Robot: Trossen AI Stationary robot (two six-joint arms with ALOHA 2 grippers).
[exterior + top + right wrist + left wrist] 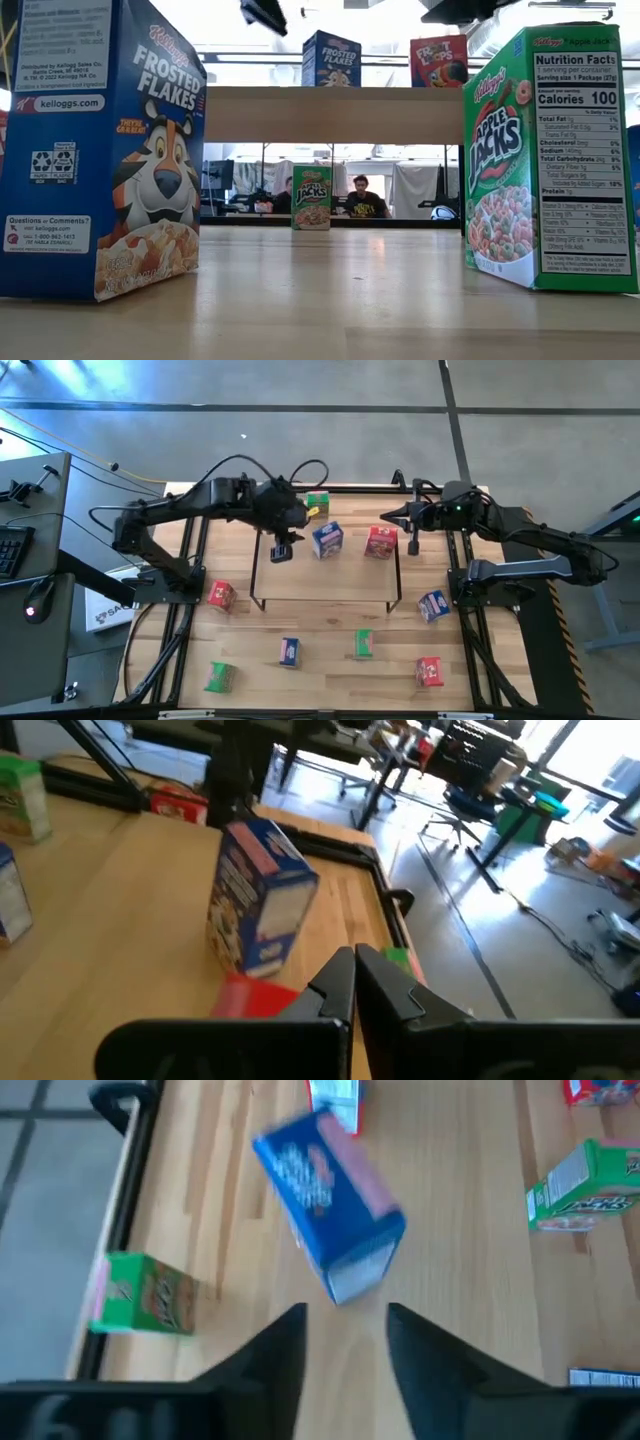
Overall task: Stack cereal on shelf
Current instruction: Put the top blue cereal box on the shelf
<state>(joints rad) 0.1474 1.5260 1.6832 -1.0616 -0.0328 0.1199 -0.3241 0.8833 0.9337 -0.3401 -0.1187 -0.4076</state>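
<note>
The shelf (325, 575) stands mid-table, a thin black frame with a light wood top (330, 112). A blue cereal box (327, 540) and a red one (381, 542) stand upright on that top, also visible in the low view as the blue box (331, 58) and the red box (438, 60). My left gripper (282, 550) hovers open above the shelf's left part, just left of the blue box (330, 1205), touching nothing. My right gripper (412, 540) hangs shut at the shelf's right end beside the red box (250, 995). A green box (317, 503) stands on the table behind the shelf.
Loose boxes stand on the table: red (221, 595) left of the shelf, blue (433, 605) to its right, and blue (289, 651), green (363, 644), green (219, 677) and red (429, 671) toward the near edge. People sit in the room beyond the table (362, 197).
</note>
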